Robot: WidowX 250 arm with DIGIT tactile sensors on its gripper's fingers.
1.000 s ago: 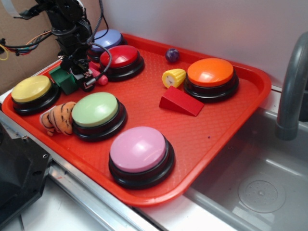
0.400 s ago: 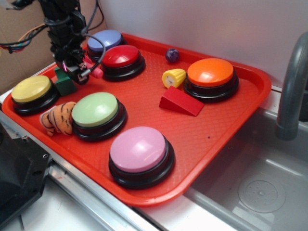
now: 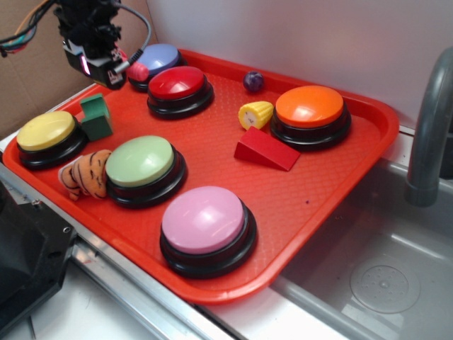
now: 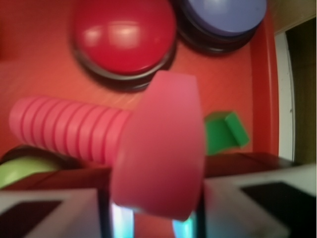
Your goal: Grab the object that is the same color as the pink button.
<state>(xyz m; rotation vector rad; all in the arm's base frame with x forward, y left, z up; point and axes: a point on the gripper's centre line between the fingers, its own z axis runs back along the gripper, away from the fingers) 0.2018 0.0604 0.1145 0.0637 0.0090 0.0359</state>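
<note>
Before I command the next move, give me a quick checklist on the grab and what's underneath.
1. Gripper shut on the pink bolt: ok, head sits between the fingers.
2. Colour matches the pink button: ok.
3. Bolt lifted off the tray: ok, held in the air by the blue-purple button.
4. Grip security: cannot tell, the shaft sticks out sideways.
5. Green block free of the gripper: ok, left on the tray.
</note>
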